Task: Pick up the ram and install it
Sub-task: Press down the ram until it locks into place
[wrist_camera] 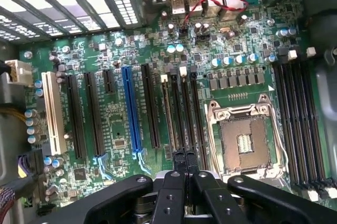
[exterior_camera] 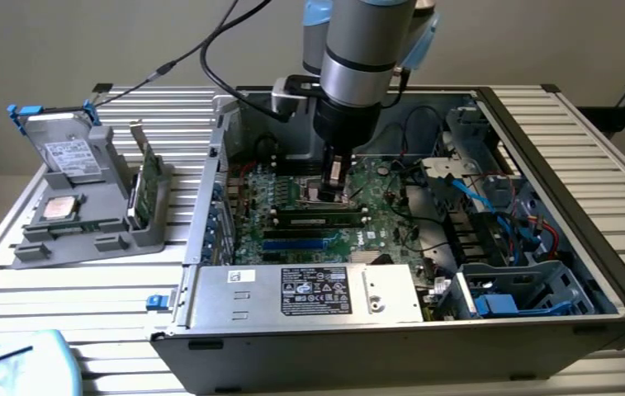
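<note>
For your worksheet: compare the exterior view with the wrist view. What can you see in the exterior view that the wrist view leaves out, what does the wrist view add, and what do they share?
Exterior view alone: the grey holder beside the computer case, carrying a green expansion card upright, a silver processor chip and a labelled drive; also the power supply.

Wrist view alone: the empty processor socket, the blue slot and white slot, close up.

Both: the green motherboard and the shut gripper low over its memory slots.
</note>
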Controlling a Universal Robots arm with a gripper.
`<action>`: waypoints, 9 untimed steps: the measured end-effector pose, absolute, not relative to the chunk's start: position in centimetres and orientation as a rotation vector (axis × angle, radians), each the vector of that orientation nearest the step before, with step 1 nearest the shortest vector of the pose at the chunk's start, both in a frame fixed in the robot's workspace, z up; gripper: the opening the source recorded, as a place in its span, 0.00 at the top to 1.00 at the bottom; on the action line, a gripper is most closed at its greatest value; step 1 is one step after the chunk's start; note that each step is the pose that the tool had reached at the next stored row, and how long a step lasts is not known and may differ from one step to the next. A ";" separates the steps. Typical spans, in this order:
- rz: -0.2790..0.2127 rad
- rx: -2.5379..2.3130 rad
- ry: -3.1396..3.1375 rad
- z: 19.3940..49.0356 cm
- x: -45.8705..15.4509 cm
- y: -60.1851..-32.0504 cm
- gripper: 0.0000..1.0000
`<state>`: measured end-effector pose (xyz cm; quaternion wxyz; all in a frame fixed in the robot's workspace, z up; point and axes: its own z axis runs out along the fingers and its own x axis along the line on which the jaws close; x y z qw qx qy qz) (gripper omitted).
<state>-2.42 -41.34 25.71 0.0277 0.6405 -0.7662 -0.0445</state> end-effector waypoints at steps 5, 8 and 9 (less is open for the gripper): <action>-0.120 1.917 -2.422 25.7 -2.4 -41.3 0.89; -0.107 1.881 -2.455 25.7 -2.4 -41.3 0.89; -0.101 1.870 -2.465 25.7 -2.4 -41.3 0.89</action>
